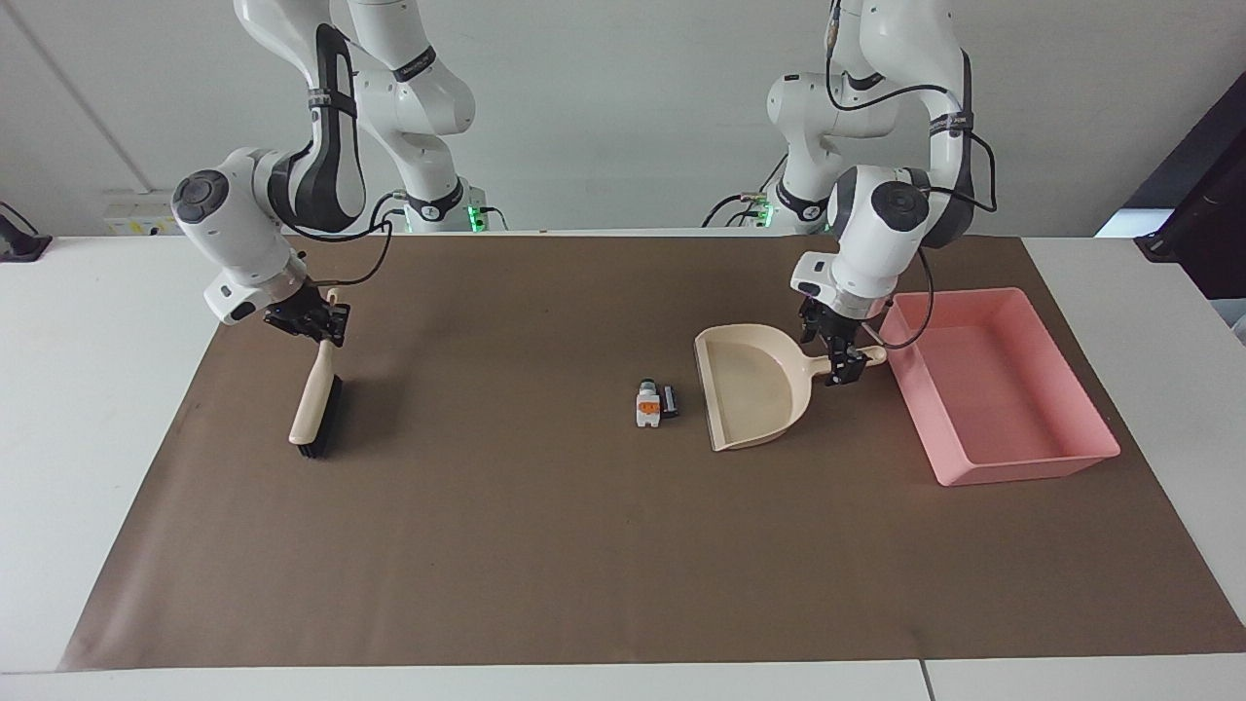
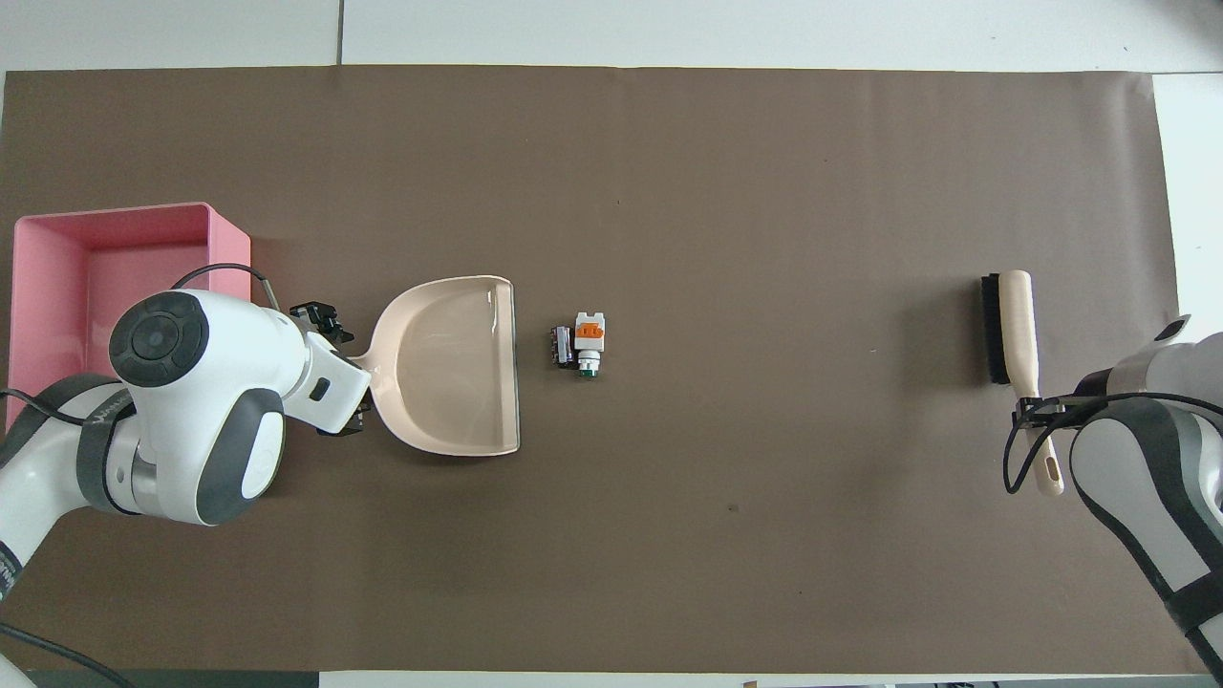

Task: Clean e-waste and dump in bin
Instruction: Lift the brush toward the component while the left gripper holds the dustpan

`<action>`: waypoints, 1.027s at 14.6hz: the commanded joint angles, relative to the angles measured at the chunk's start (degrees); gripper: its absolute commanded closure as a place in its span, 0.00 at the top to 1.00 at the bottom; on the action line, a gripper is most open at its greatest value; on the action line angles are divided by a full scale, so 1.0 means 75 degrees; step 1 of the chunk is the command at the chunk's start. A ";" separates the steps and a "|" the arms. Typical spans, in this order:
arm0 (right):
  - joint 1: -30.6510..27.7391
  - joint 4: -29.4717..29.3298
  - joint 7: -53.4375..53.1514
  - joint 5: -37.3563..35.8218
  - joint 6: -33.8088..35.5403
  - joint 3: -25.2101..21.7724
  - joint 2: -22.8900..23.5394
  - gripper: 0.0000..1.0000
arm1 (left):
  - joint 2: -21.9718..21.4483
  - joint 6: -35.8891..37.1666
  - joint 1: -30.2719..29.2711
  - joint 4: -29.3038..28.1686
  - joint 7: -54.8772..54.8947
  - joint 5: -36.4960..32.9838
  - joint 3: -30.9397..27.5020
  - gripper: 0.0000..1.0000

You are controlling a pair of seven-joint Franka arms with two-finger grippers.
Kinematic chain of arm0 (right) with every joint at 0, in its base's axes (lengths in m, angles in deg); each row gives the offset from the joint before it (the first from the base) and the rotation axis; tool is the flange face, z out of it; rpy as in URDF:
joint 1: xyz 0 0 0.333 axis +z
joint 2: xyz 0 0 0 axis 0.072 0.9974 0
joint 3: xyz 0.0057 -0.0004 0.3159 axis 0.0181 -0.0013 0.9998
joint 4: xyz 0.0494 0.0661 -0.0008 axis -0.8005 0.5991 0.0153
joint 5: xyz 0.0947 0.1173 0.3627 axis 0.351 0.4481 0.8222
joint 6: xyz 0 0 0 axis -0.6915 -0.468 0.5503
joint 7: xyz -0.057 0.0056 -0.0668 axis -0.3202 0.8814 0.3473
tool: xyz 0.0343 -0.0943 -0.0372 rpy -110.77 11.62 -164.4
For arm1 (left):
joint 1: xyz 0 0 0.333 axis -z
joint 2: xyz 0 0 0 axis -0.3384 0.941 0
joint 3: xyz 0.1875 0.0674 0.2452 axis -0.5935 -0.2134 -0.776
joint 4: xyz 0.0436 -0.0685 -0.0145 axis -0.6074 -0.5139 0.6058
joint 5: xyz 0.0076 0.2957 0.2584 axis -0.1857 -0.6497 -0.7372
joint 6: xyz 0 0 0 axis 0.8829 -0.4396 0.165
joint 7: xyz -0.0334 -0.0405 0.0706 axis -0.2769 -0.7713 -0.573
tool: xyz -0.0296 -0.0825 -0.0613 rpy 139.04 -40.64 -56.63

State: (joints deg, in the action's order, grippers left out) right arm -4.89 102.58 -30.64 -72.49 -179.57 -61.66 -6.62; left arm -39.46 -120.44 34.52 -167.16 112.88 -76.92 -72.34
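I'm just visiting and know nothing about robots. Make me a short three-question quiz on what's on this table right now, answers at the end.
1. True or false: the two e-waste bits already lie inside the dustpan.
2. Which tool is the right gripper at? A) dustpan B) brush C) pink bin
3. Fill in: the left gripper is at the dustpan's ______.

Key
1. False: they lie on the brown mat, just off the dustpan's open edge.
2. B, at the brush's handle.
3. Handle, between the pan and the pink bin.
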 commanded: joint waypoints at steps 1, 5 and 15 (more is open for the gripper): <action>0.0180 -0.0565 -0.0016 0.0162 0.0538 0.0109 -0.0088 0.00 | 0.0047 -0.0287 -0.0008 -0.0108 0.0163 -0.0113 -0.0062 0.92; 0.1210 -0.1349 -0.1022 0.0150 0.1076 0.0121 -0.0089 0.00 | 0.0071 -0.0252 -0.0020 -0.0085 0.0339 -0.0113 -0.0062 0.83; 0.3755 -0.2430 -0.3672 0.0045 0.0645 0.0133 0.0789 0.00 | 0.0094 0.0238 0.0003 0.0312 0.0351 -0.0113 -0.0074 0.00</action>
State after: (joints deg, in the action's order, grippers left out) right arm 21.67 86.39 -55.00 -72.06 -173.15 -60.39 -3.29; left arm -38.78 -121.03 34.42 -166.69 115.17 -77.00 -72.48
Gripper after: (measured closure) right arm 0.744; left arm 0.665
